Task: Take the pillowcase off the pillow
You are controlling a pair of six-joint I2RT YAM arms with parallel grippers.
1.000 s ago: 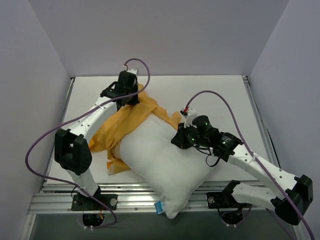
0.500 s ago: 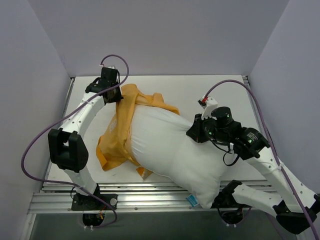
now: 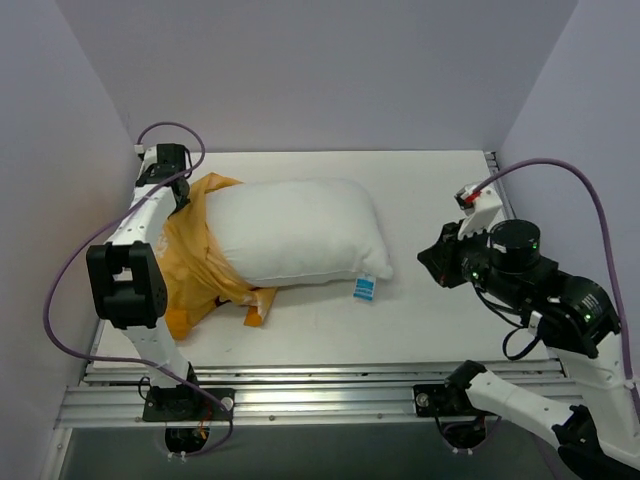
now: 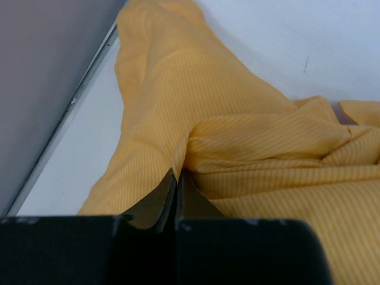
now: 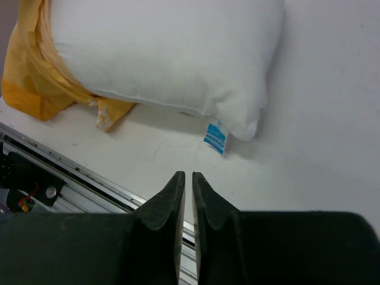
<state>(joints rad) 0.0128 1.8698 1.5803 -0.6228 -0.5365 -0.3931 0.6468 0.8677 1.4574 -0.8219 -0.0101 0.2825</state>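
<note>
While the left tool [image 4: 176, 176] pinches the pillowcase [image 3: 190, 252], the right tool [image 5: 186, 177] hangs slightly open and empty, apart from the pillow [image 3: 290, 230].

You have the pillow [image 3: 290, 232] lying lengthwise across the left half of the table [image 3: 440, 325], its tag [image 3: 365, 289] on the tabletop at the near right corner. The pillowcase [image 3: 195, 265] bunches around the pillow's left end, which seems to sit just inside it, and trails toward the near left edge. Your left gripper [image 4: 176, 178] pinches the fabric at the far left corner. Your right gripper [image 5: 186, 178] is well apart, right of the pillow.
</note>
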